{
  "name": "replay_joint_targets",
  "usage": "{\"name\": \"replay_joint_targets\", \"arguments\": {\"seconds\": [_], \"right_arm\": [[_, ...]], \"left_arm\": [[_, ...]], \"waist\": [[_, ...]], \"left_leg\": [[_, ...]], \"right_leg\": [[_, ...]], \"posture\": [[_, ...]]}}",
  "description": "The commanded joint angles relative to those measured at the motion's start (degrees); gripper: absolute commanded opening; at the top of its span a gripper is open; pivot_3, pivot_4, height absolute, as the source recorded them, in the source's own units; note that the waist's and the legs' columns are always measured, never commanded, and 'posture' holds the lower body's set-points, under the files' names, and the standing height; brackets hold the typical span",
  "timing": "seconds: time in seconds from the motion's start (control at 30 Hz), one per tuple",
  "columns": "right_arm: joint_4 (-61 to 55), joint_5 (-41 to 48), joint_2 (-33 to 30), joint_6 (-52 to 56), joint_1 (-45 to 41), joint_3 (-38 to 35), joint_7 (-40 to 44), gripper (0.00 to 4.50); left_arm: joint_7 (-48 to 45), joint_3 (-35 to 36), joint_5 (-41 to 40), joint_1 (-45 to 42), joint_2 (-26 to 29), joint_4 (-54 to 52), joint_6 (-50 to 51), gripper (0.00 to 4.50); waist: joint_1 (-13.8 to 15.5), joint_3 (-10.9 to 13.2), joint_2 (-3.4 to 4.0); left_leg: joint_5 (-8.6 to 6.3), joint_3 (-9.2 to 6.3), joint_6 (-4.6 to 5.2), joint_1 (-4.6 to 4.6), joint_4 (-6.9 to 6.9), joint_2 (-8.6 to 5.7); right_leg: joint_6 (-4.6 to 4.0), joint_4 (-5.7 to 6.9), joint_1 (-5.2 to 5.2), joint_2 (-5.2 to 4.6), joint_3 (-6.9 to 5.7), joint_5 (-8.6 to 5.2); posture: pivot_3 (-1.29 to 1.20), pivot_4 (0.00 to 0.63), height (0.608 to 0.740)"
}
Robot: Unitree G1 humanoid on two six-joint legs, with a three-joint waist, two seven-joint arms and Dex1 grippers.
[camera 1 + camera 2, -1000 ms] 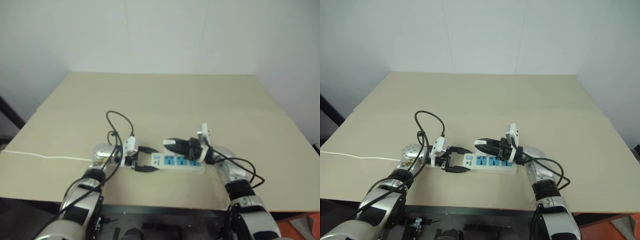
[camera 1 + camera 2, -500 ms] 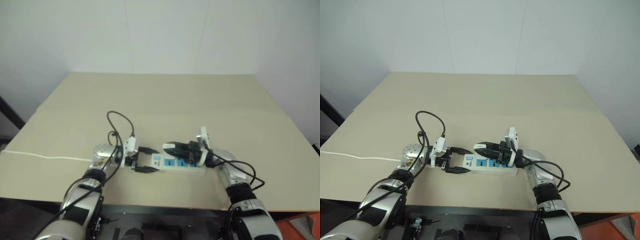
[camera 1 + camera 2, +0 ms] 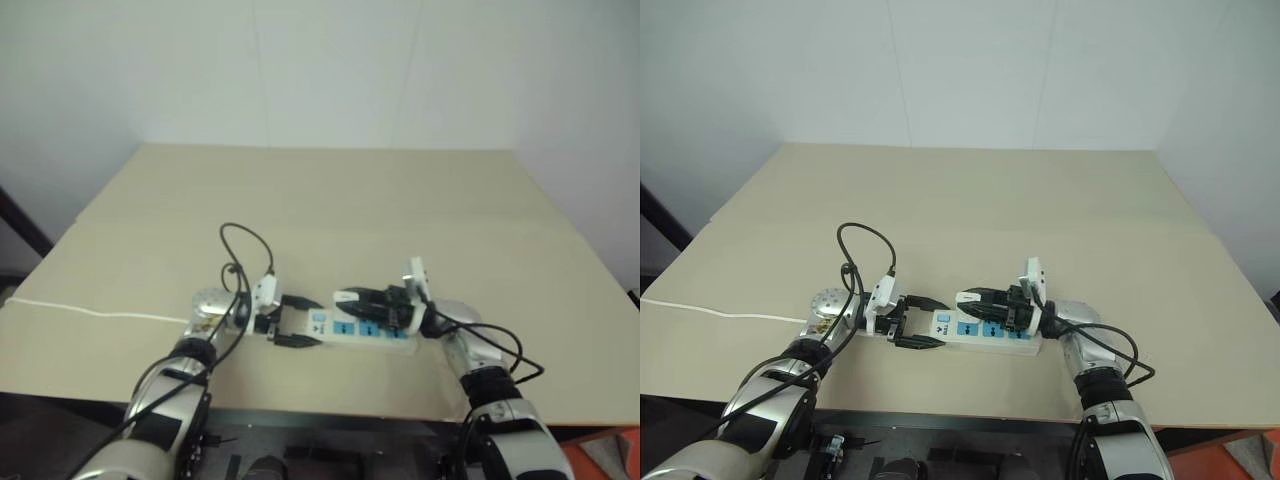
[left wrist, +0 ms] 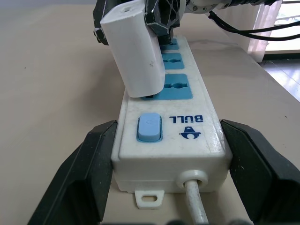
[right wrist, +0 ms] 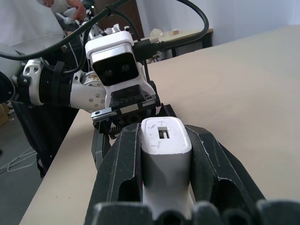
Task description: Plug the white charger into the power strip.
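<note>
**Charger at the socket, not yet seated**

While the left end effector (image 4: 159, 183) clamps the power strip (image 4: 173, 140) at its switch end on the desk (image 3: 400, 200), the right end effector (image 5: 164, 154) grips the white charger (image 4: 133, 51), tilted into the first socket; pressing home remains.

White charger (image 4: 133, 51), white power strip (image 4: 187, 140) with blue sockets, beige table (image 3: 330, 200)

Soft, even light falls on my tabletop (image 3: 350, 200), and the head views look slightly hazy and pale, with only faint shadows under my arms. Up close, the power strip (image 4: 168, 136) is sharp and catches a mild sheen. Daylight glares at a window in the far corner. Behind the white charger (image 5: 165, 154), the background softens.
</note>
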Motion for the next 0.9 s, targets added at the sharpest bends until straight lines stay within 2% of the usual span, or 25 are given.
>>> {"name": "replay_joint_targets", "arguments": {"seconds": [0.03, 0.4, 0.53, 0.9], "right_arm": [[-0.2, -1.1, -2.6, -4.5, 1.7, -1.1, 1.6, 1.11], [4.1, -5.3, -1.7, -9.6, 0.6, 2.3, -0.8, 1.11], [5.5, -5.1, -2.4, -4.9, 0.4, 3.4, -1.0, 1.11], [8.8, -7.5, -1.4, -13.7, 3.6, 4.0, -5.4, 1.11]], "left_arm": [[-1.0, -1.5, 1.9, 1.3, 0.9, 1.2, 0.5, 3.2], [-1.0, -1.6, 1.8, 1.2, 0.9, 1.1, 0.6, 3.2], [-1.0, -1.5, 1.9, 1.6, 1.2, 1.0, 0.4, 3.2], [-1.0, -1.3, 2.1, 1.7, 1.2, 0.9, 0.5, 3.2]], "waist": [[0.1, 0.0, 0.0], [-0.2, 0.0, 0.0], [-0.4, 0.0, 0.0], [-0.9, -0.1, -0.11]], "left_leg": [[0.0, 0.0, 0.0, 0.0, 0.0, 0.0], [0.0, 0.0, 0.0, 0.11, 0.0, 0.01], [0.0, 0.0, 0.0, 0.38, -0.04, 0.01], [-0.01, 0.0, 0.0, 0.82, -0.13, 0.03]], "right_leg": [[0.0, 0.0, 0.0, 0.0, 0.0, 0.0], [0.0, 0.0, 0.09, 0.01, 0.0, 0.0], [0.12, -0.07, 0.4, 0.01, 0.0, -0.08], [0.42, -0.17, 0.82, 0.01, 0.0, -0.26]], "posture": [[0.0, 0.15, 0.74], [0.0, 0.15, 0.74], [0.0, 0.15, 0.74], [0.0, 0.15, 0.74]]}}
